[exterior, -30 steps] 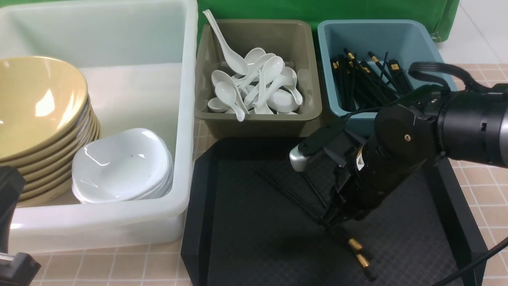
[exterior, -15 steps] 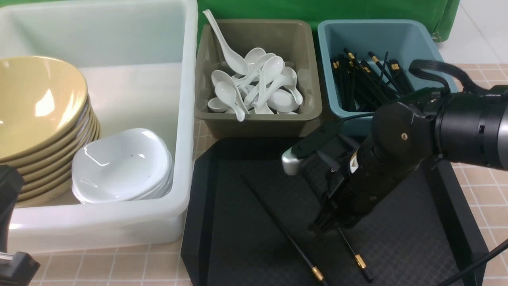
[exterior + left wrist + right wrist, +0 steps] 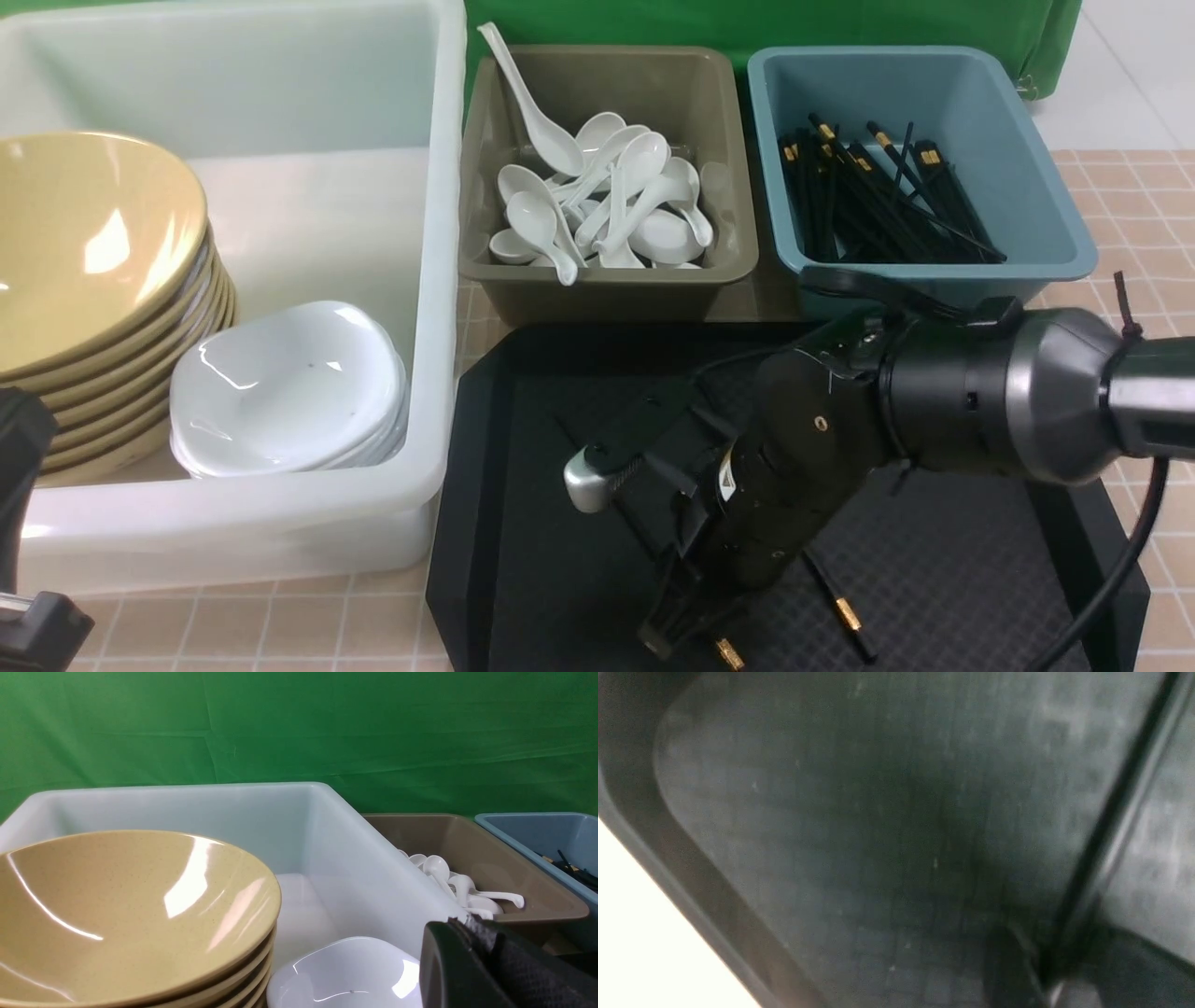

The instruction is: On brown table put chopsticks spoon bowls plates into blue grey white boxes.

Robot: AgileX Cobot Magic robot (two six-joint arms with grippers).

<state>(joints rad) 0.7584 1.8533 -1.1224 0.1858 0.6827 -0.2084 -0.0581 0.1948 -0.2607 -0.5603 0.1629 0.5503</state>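
Two black chopsticks lie loose on the black tray [image 3: 551,579]. One chopstick [image 3: 834,597] lies free just right of my right gripper [image 3: 680,627]. The gold end and the thin far part of the other [image 3: 726,655] peek out on either side of the gripper. In the right wrist view this chopstick [image 3: 1111,812] runs between the parted fingers, which stand open low over the tray. More chopsticks [image 3: 868,196] fill the blue box [image 3: 1055,215]. Spoons [image 3: 607,201] fill the grey box [image 3: 607,275]. Stacked tan bowls [image 3: 84,243] and white plates [image 3: 280,383] sit in the white box [image 3: 439,280]. My left gripper [image 3: 460,921] is shut and holds nothing, near the white box.
The black tray has raised rims and sits on the brown table [image 3: 1144,205] in front of the grey and blue boxes. The right arm's cable [image 3: 1134,569] hangs over the tray's right side. A green cloth [image 3: 299,728] backs the scene.
My right arm has swung left and toward the tray's near edge, dropping lower, and its jaws have parted. The two chopsticks, together a second ago, now lie apart.
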